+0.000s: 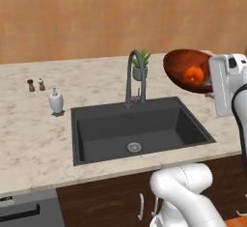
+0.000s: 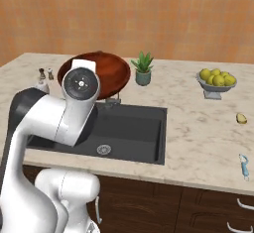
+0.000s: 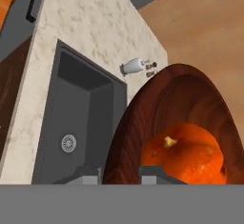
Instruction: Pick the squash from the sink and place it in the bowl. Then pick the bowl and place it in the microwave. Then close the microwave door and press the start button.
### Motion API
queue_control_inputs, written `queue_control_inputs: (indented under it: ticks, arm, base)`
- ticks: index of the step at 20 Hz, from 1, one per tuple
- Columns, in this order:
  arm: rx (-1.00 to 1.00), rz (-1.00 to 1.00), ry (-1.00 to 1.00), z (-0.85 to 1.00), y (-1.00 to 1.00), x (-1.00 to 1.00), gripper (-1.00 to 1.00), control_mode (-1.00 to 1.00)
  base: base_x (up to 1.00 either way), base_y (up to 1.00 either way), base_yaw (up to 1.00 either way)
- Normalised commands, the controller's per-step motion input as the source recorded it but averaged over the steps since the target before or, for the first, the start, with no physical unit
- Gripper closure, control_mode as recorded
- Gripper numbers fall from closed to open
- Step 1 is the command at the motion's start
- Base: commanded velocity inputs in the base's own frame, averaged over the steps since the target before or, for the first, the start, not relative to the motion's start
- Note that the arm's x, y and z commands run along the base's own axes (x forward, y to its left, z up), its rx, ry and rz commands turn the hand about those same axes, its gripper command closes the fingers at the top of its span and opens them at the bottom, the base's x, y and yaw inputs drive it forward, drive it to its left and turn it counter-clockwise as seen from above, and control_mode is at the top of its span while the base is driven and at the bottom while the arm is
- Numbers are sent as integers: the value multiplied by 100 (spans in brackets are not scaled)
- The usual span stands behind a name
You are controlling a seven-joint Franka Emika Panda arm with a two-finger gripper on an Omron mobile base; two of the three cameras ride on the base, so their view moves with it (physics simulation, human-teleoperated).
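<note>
We held the gripper [image 3: 120,171] clamped across the rim of the bowl [image 3: 190,104], one finger inside the wall and one outside, because a thin rim was the only part those narrow jaws could span. The squash [image 3: 183,156] lay inside the bowl, just beside the inner finger, resting low against the wall since the bowl hung tilted from its pinched edge. We judged the first step done and the carry to the microwave under way. Below the jaws and well apart lay the sink [image 1: 140,124], its drain [image 1: 134,147] bare. Farther out on the counter [image 1: 29,129] stood a soap bottle [image 1: 56,101], a potted plant [image 2: 143,68] and a fruit dish [image 2: 216,82], none touched.
</note>
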Motion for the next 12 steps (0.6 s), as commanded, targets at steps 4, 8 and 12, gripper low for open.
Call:
queue_control_inputs:
  ticks: [4, 8, 12]
  arm:
    - [0, 0, 0, 0, 0, 0, 100, 100]
    - [0, 0, 0, 0, 0, 0, 100, 100]
    - [0, 0, 0, 0, 0, 0, 100, 100]
  base:
    - [-14, -13, -17]
    - [-2, -10, -81]
    - [0, -3, -93]
